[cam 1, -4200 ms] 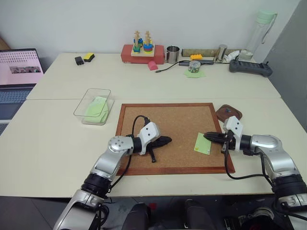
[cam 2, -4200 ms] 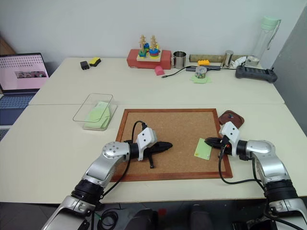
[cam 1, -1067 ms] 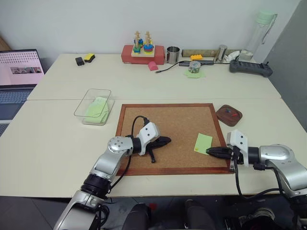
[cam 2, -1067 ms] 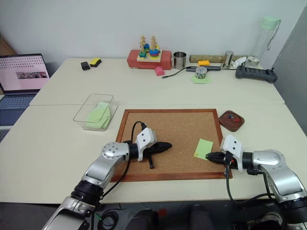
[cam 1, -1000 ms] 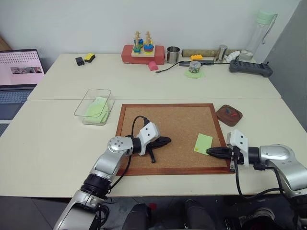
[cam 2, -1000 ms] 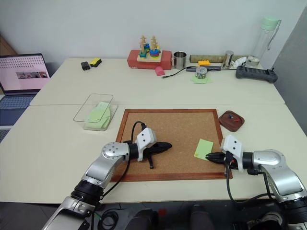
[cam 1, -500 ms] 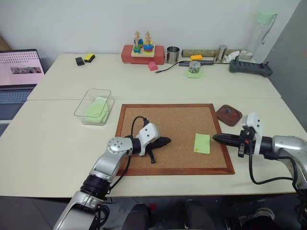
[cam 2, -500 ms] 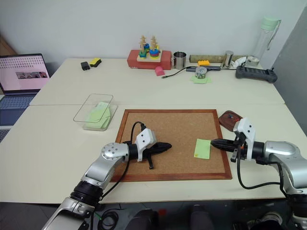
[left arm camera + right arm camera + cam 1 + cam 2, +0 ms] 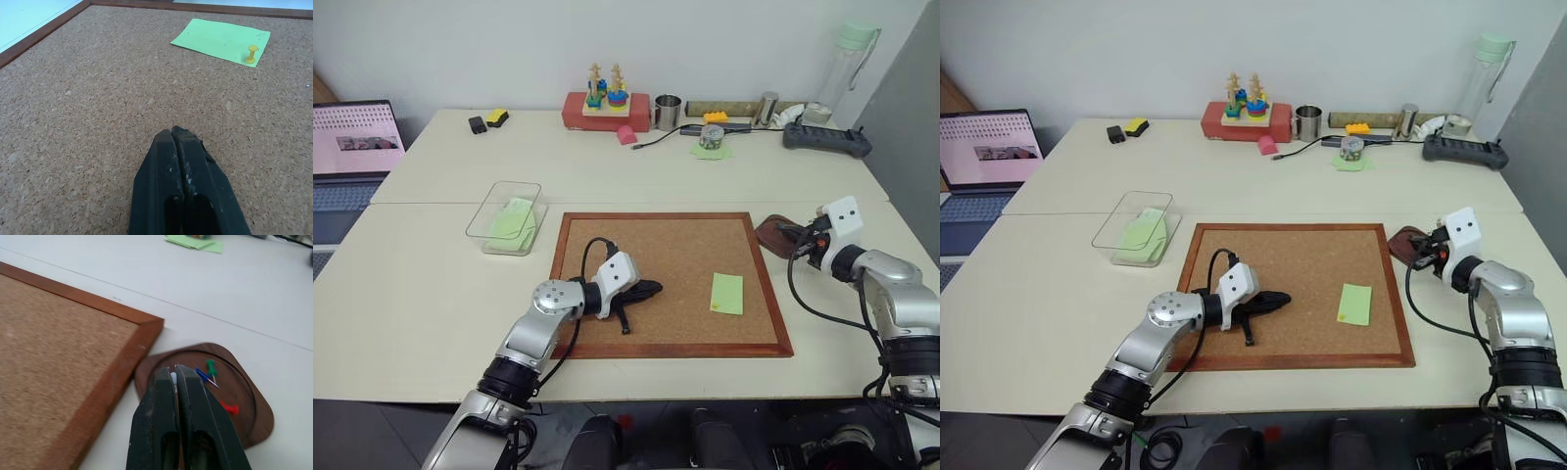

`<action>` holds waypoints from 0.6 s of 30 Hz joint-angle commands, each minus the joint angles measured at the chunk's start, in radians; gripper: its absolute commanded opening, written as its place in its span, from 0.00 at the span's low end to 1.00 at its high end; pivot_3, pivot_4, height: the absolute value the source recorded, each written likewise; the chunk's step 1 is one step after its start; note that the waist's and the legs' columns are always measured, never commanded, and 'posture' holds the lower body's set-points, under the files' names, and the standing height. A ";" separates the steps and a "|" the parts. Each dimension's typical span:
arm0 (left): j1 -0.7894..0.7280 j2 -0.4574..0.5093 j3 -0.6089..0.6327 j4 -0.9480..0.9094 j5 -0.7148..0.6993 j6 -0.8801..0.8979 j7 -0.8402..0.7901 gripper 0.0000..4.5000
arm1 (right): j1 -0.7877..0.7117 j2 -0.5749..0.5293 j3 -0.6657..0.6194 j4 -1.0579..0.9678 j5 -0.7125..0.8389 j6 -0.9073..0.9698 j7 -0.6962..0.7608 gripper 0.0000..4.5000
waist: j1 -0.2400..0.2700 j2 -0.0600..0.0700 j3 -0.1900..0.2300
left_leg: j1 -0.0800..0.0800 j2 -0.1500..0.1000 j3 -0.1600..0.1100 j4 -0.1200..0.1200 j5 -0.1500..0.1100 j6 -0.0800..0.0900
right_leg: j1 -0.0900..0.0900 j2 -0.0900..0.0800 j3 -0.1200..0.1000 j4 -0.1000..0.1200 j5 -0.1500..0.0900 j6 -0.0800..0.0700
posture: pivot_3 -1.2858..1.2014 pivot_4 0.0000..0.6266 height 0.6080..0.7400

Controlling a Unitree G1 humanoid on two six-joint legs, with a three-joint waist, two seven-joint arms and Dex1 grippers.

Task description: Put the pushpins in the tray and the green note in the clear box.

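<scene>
A white-headed pin (image 9: 173, 378) is held pinched in the right tool (image 9: 175, 374) over the tray (image 9: 249, 423); release is required next.

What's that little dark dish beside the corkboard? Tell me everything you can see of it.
The tray is a small, shallow, dark brown dish that looks wooden, squarish with rounded corners and a raised rim. It lies flat on the pale table, just off the corkboard's far right corner. Inside lie a red pushpin, a green one and a blue one. The right gripper, shut on something small and white, is poised over its edge.
</scene>
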State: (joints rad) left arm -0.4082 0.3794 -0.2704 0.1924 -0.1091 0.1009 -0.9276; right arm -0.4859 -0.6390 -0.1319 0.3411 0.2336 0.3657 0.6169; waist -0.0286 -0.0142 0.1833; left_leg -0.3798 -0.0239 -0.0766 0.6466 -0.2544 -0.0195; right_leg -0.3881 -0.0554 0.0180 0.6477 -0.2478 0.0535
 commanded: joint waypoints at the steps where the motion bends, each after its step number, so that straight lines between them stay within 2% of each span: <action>1: 0.008 0.008 -0.009 0.012 0.024 0.013 0.007 0.00 | -0.039 0.013 -0.017 0.046 -0.017 -0.057 -0.020 0.16 | 0.000 0.000 0.000 | 0.000 0.000 0.000 0.000 0.000 0.000 | 0.000 0.000 0.000 0.000 0.000 0.000 | 0.52 0.24 1.00; 6: 0.011 0.008 -0.008 0.009 0.024 0.014 0.007 0.00 | -0.042 0.026 -0.035 0.044 -0.001 -0.071 -0.009 0.37 | 0.000 0.000 0.000 | 0.000 0.000 0.000 0.000 0.000 0.000 | 0.000 0.000 0.000 0.000 0.000 0.000 | 0.52 0.24 1.00; 12: 0.009 0.007 -0.010 0.012 0.024 0.013 0.006 0.00 | -0.019 0.008 -0.040 -0.044 0.024 -0.089 0.045 0.67 | 0.000 0.000 0.000 | 0.000 0.000 0.000 0.000 0.000 0.000 | 0.000 0.000 0.000 0.000 0.000 0.000 | 0.52 0.24 1.00; 13: 0.009 0.007 -0.010 0.012 0.024 0.013 0.006 0.00 | -0.012 0.003 -0.038 -0.059 0.028 -0.091 0.062 0.67 | 0.000 0.001 0.000 | 0.000 0.000 0.000 0.000 0.000 0.000 | 0.000 0.000 0.000 0.000 0.000 0.000 | 0.52 0.24 1.00; 18: 0.009 0.009 -0.010 0.012 0.024 0.012 0.004 0.00 | 0.140 -0.086 0.029 -0.348 0.134 -0.031 0.321 0.67 | 0.000 0.000 0.000 | -0.001 0.000 -0.001 -0.001 0.000 0.000 | 0.000 0.000 -0.002 0.000 0.000 0.000 | 0.52 0.24 1.00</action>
State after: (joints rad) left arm -0.4086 0.3785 -0.2731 0.1908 -0.1093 0.1009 -0.9292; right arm -0.3984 -0.6784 -0.1246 0.1493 0.2998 0.3048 0.8135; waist -0.0282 -0.0138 0.1831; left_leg -0.3803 -0.0233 -0.0778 0.6461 -0.2546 -0.0193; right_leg -0.3879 -0.0550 0.0164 0.6476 -0.2479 0.0536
